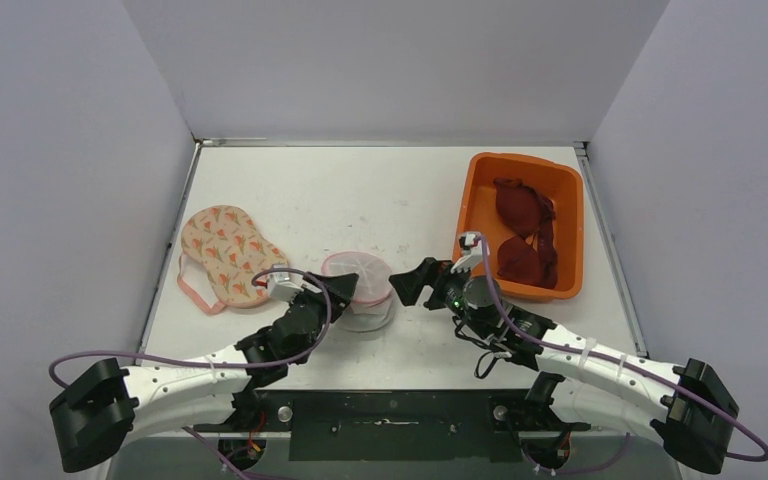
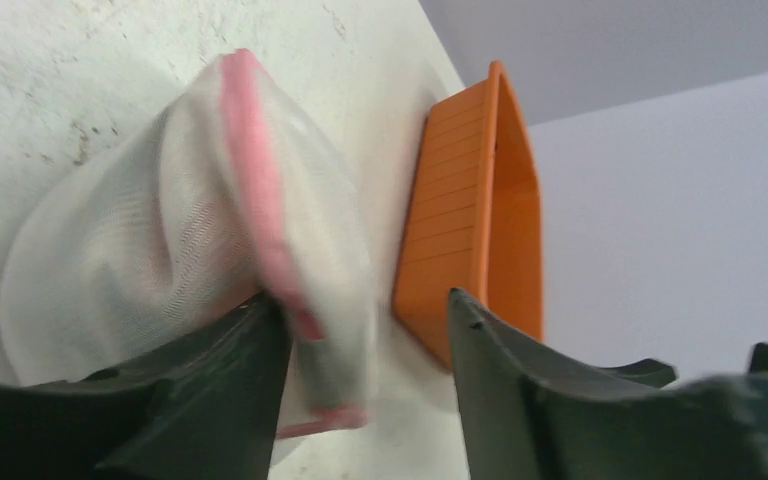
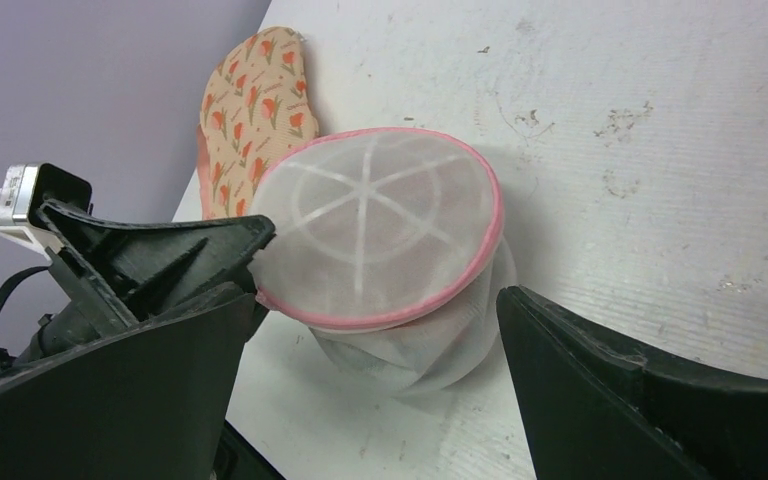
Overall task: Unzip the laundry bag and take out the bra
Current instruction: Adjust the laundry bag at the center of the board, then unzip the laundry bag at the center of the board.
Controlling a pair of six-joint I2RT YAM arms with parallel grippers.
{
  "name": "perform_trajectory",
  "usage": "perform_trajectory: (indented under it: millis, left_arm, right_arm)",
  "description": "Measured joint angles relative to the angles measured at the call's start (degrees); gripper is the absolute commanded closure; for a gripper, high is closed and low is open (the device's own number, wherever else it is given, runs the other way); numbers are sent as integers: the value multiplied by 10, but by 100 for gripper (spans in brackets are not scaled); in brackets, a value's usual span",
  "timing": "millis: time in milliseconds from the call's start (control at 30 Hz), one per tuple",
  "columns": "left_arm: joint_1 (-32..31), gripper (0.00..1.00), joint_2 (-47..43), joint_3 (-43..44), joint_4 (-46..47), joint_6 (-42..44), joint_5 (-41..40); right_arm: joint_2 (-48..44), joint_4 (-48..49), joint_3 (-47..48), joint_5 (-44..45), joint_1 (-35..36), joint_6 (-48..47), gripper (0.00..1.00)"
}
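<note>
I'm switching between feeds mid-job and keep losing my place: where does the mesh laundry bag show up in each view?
Top external: laundry bag near the centre, left of the orange bin.
Left wrist: laundry bag fills the left half, pink rim running down it.
Right wrist: laundry bag at centre, round top facing the camera.
Shared landmarks: orange bin for top and left wrist; floral bra for top and right wrist.
</note>
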Motion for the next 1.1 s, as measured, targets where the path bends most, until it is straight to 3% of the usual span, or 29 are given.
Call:
perform_trajectory:
  millis: [100,300,500,633,833,1100]
  left_arm:
    - [0,17,-20,3,-29,15,5]
    - [31,14,-108,65,-225,50,48]
    - [186,13,-183,85,-367,122,182]
    - [283,13,-161,94,-419,183,293]
    - [370,17,-122,104,-441,231,433]
    - [403,29,-88,96,-351,240,524]
  right_arm:
    - [-13,-19,0,5,0,-10,1]
    - [-19,-55,0,2,0,-41,1]
    - [-13,-65,0,-17,0,-61,0]
    - [0,-66,2,-36,0,-72,0]
    - [1,-68,8,-56,0,-84,0]
    - [-18,-68,7,-76,0,-85,0]
